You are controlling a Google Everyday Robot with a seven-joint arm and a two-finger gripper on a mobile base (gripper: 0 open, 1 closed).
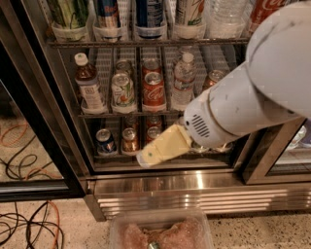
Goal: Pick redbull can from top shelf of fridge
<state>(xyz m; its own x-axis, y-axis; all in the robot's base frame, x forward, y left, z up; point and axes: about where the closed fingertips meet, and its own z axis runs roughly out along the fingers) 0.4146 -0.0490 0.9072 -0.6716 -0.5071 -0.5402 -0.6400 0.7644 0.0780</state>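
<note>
The redbull can [107,13], blue and silver with red lettering, stands in a translucent cup holder on the top shelf [160,43] of the fridge [194,184], second from the left; its top is cut off by the frame edge. An all-dark-blue can [149,12] stands to its right. My gripper [154,152], cream-coloured, hangs at the end of the big white arm [252,97], low in front of the bottom rack, far below and to the right of the redbull can. It holds nothing that I can see.
The middle rack holds bottles [88,85] and a red cola can [153,91]; the lower rack holds small cans [105,141]. A black door frame [43,121] stands at left. Cables [24,223] lie on the floor. A plastic tray [160,232] sits at the bottom.
</note>
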